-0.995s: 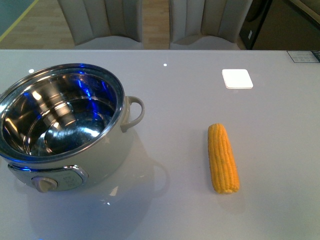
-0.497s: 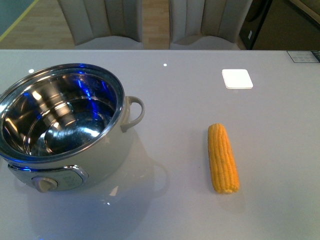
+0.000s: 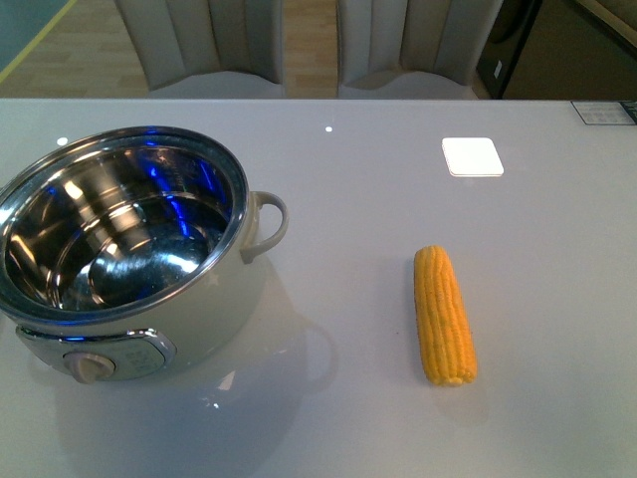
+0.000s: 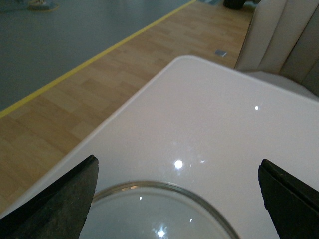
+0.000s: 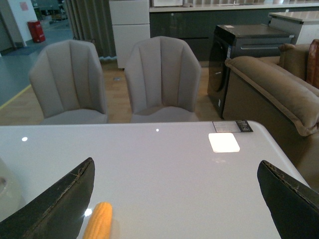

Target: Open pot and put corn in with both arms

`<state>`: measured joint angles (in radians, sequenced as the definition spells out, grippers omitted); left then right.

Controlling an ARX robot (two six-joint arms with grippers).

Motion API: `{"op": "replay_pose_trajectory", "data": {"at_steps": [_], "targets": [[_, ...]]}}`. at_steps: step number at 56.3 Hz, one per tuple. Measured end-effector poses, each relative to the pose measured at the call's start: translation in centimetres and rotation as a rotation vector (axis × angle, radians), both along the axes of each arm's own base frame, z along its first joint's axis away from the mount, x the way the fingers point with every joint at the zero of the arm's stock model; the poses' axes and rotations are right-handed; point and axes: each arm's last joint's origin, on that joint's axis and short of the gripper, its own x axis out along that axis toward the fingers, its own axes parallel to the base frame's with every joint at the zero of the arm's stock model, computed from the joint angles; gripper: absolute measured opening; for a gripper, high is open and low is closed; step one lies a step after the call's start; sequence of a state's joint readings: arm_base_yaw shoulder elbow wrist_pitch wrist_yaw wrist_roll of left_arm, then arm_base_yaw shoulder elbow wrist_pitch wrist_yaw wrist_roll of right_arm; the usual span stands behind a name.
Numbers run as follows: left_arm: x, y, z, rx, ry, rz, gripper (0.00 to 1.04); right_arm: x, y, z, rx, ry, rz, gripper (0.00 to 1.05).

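Corn lies flat on the white table, well apart from the pot and on its right in your front camera. Its tapered end points away from the robot. The pot stands uncovered, and you look straight into its shiny steel bowl with blue glints. Its loop handle is turned toward the corn and its control knob faces the robot. Beyond the corn, a small white square sits on the table.

On your left wrist camera, the left gripper has its fingers spread wide and holds nothing. It hangs over a rounded corner of the table, and the curved rim of the glass lid lies on the table between the fingers.

On your right wrist camera, the right gripper is also spread wide and empty. One end of the corn shows low between its fingers, and two grey chairs stand past the table's far edge.
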<state>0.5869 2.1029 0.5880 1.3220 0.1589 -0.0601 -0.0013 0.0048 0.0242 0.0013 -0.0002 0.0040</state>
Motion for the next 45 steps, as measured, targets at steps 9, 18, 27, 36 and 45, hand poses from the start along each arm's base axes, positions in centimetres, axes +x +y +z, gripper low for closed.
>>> {"op": "replay_pose_trajectory", "data": {"at_steps": [9, 18, 27, 36, 45], "targets": [[-1.6, -3.6, 6.5, 0.040, -0.123, -0.134, 0.97, 0.0, 0.0, 0.0, 0.000, 0.000, 0.000, 0.96], [-4.0, -6.8, 9.9, 0.063, -0.181, -0.226, 0.97, 0.0, 0.0, 0.0, 0.000, 0.000, 0.000, 0.96], [-7.7, -9.4, 12.3, 0.091, -0.207, -0.256, 0.97, 0.0, 0.0, 0.0, 0.000, 0.000, 0.000, 0.96], [-10.3, -11.1, 13.2, 0.089, -0.196, -0.275, 0.97, 0.0, 0.0, 0.0, 0.000, 0.000, 0.000, 0.96], [-12.7, -12.8, 13.8, 0.093, -0.172, -0.303, 0.97, 0.0, 0.0, 0.0, 0.000, 0.000, 0.000, 0.96]]}}
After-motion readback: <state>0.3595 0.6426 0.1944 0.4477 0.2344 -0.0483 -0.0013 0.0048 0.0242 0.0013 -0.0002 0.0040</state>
